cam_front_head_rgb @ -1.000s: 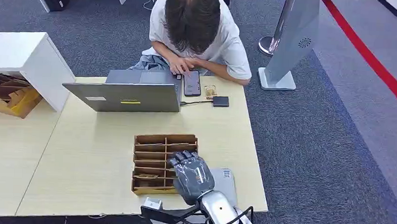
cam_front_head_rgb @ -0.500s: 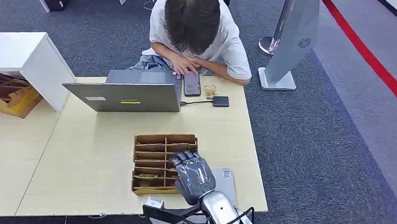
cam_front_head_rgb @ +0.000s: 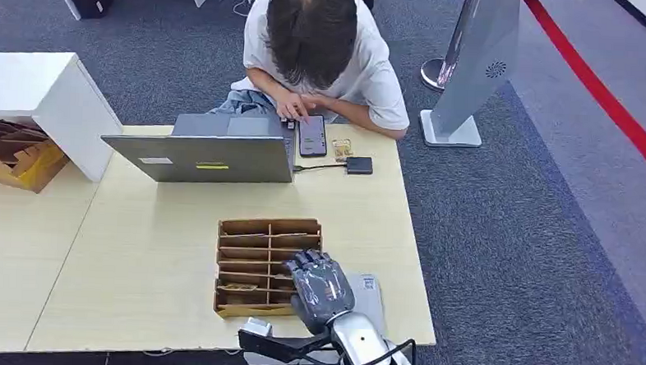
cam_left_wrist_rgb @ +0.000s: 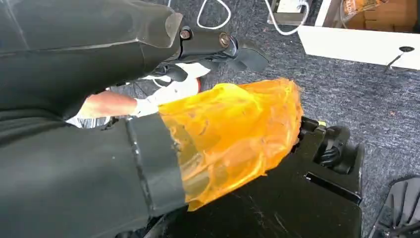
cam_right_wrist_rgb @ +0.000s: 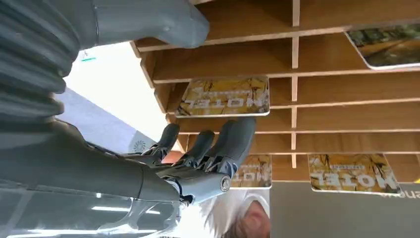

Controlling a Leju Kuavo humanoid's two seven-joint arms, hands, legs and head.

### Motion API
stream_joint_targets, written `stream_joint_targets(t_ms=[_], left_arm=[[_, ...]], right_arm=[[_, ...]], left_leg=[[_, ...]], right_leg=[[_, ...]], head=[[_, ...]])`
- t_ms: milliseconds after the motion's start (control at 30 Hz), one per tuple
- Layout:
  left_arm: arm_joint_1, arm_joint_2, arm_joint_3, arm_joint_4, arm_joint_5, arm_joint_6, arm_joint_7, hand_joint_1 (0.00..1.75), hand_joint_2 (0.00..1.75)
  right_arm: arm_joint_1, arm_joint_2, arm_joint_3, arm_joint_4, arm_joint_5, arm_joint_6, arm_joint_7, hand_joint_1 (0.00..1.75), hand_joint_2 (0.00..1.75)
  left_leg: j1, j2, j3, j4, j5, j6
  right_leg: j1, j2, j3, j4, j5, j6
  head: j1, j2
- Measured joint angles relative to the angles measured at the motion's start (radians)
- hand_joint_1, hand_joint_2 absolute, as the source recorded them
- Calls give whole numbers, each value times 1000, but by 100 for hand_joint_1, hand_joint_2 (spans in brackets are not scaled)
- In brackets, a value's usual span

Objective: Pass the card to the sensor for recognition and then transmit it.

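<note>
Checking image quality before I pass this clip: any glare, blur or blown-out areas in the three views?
Head view: even light, sharp, soft shadows on the table. Left wrist view: an orange translucent cover close to the lens is soft and shiny. Right wrist view: a blown-out white patch beside the wooden rack; the right hand and hotel cards are readable.

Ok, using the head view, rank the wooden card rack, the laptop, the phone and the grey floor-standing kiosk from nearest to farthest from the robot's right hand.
1. Wooden card rack: right hand is over its near right corner.
2. Laptop: beyond the rack, toward the table's far left.
3. Phone: at the far table edge, under the person's hand.
4. Grey floor-standing kiosk: off the table, on the carpet to the far right.
</note>
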Motion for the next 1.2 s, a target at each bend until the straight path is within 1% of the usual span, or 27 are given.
stream_joint_targets(t_ms=[67,300,333,367,433,567,667,967,1200], left_arm=[[0,0,0,0,-1,0,0,0,0],[0,0,0,0,-4,-1,0,0,0],[-1,0,0,0,-4,-1,0,0,0],[-1,0,0,0,-5,-1,0,0,0],[-1,0,0,0,-5,-1,0,0,0],[-1,0,0,0,-6,-2,0,0,0],[-1,0,0,0,-6,-2,0,0,0],[-1,0,0,-3,-10,-6,0,0,0],[-1,0,0,-5,-11,-7,0,0,0]], right_arm=[[0,1,-1,6,0,0,0,73,175],[-4,9,-7,21,2,-6,0,73,175],[-5,10,-8,22,2,-6,0,70,175],[-5,10,-8,23,2,-6,0,75,175],[-6,10,-9,24,2,-6,0,73,175],[-7,15,-10,31,3,-14,0,84,175],[-10,18,-11,34,3,-16,0,82,175],[-14,23,-13,36,3,-16,-5,86,175],[-15,25,-13,37,3,-16,-5,84,175]], left_leg=[[0,0,0,0,0,0],[0,0,0,0,0,0],[0,0,0,0,0,0],[0,0,0,0,0,0],[0,0,0,0,0,0],[0,0,0,0,0,0],[0,0,0,0,0,0],[0,0,0,0,0,0],[0,0,0,0,0,0]], right_leg=[[0,0,0,0,0,0],[0,0,0,0,0,0],[0,0,0,0,0,0],[0,0,0,0,0,0],[0,0,0,0,0,0],[0,0,0,0,0,0],[0,0,0,0,0,0],[0,0,0,0,0,0],[0,0,0,0,0,0]], head=[[0,0],[0,0],[0,0],[0,0],[0,0],[0,0],[0,0],[0,0],[0,0]])
